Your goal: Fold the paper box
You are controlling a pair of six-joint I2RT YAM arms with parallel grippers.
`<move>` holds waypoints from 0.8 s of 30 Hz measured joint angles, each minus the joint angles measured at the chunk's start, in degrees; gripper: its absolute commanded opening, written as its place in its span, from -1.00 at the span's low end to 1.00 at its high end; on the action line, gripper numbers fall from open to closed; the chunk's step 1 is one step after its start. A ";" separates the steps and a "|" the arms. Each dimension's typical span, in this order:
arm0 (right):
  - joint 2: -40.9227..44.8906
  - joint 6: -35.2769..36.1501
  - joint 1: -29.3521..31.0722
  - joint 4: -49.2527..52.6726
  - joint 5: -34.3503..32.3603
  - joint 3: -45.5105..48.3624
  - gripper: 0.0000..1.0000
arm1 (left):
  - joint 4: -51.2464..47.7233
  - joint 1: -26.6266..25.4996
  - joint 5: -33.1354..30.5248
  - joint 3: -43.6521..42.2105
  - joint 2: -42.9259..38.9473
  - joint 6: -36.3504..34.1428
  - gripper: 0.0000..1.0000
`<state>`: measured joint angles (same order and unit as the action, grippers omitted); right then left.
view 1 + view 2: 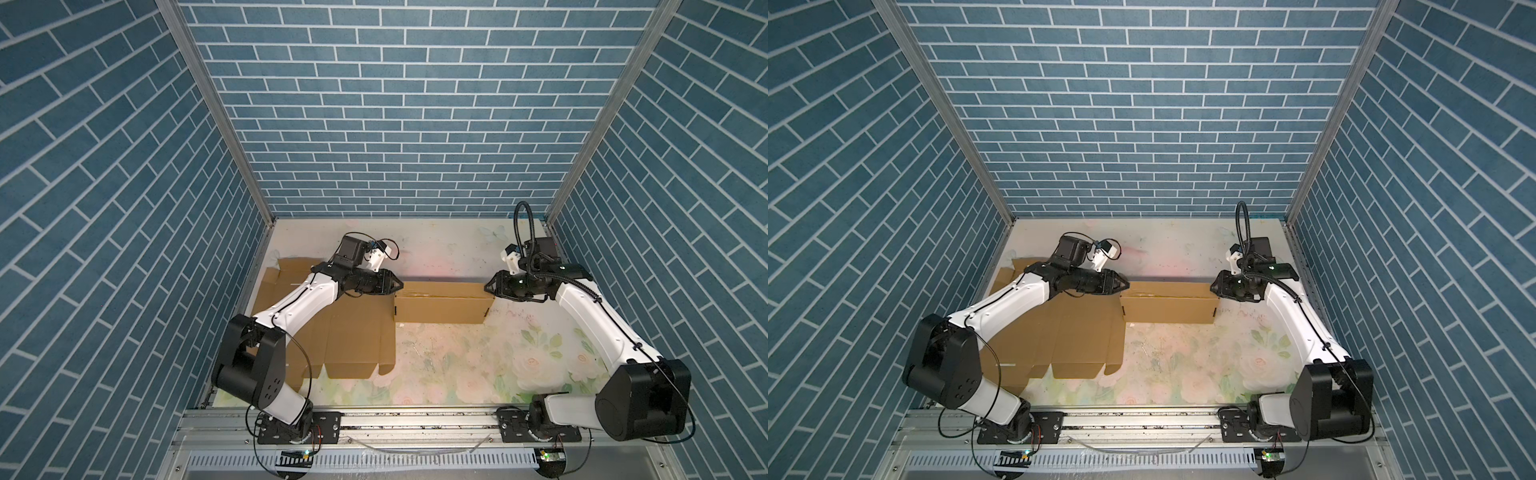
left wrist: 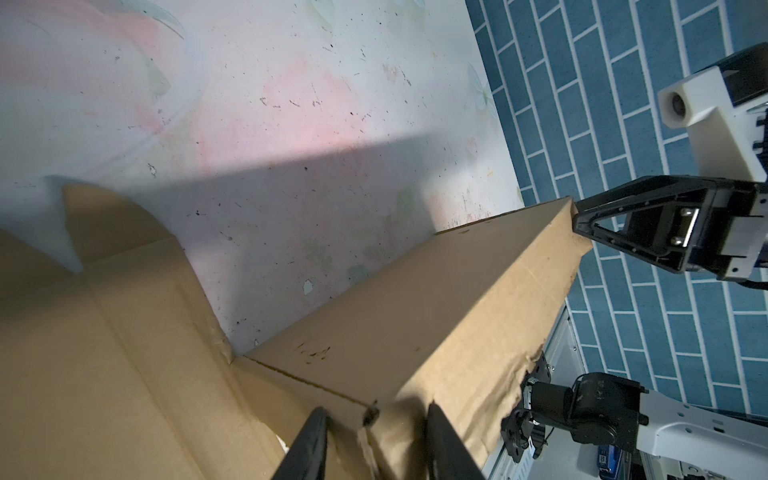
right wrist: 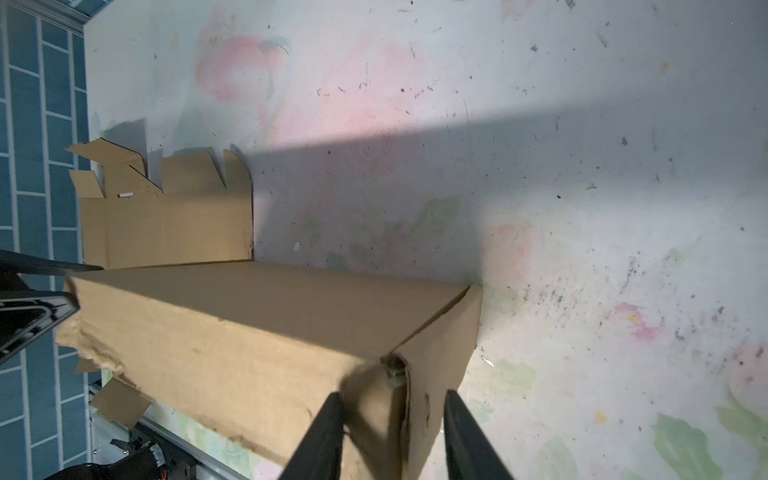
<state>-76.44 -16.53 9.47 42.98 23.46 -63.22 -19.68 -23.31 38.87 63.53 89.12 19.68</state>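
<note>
The left arm (image 1: 291, 307) and right arm (image 1: 590, 316) reached inward from their bases, elbows bent outward, holding the left gripper (image 1: 397, 286) and right gripper (image 1: 488, 287) level, tips pointed toward each other and well apart, each with jaws partly parted.

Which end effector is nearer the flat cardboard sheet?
Left. The left end effector is at the flat cardboard sheet's edge, the right end effector at the raised flap's far end.

Upright cardboard panel (image 1: 440, 307) blocks the middle; bare table (image 1: 457, 365) before it lies open.
</note>
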 measured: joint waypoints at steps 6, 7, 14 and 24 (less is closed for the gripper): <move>0.26 -0.66 -0.33 -1.16 1.31 0.46 -0.18 | 1.14 -0.09 -0.11 -0.42 -0.13 0.52 -0.21; 0.26 -1.57 -0.66 -1.75 2.58 0.59 -0.18 | 1.55 -0.15 -0.24 -0.46 -0.15 1.03 -0.21; -2.16 -8.66 -2.89 -7.91 9.62 0.55 -0.29 | 8.00 -0.31 -3.37 -0.17 1.40 9.86 -0.25; -7.17 -8.37 -5.68 -11.06 11.30 -12.63 -0.38 | 16.28 -0.37 -7.89 9.73 9.75 13.38 -0.11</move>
<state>-83.61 -24.91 3.79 31.92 34.76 -75.85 -3.40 -23.68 30.98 73.25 98.87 33.06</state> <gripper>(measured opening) 0.306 0.420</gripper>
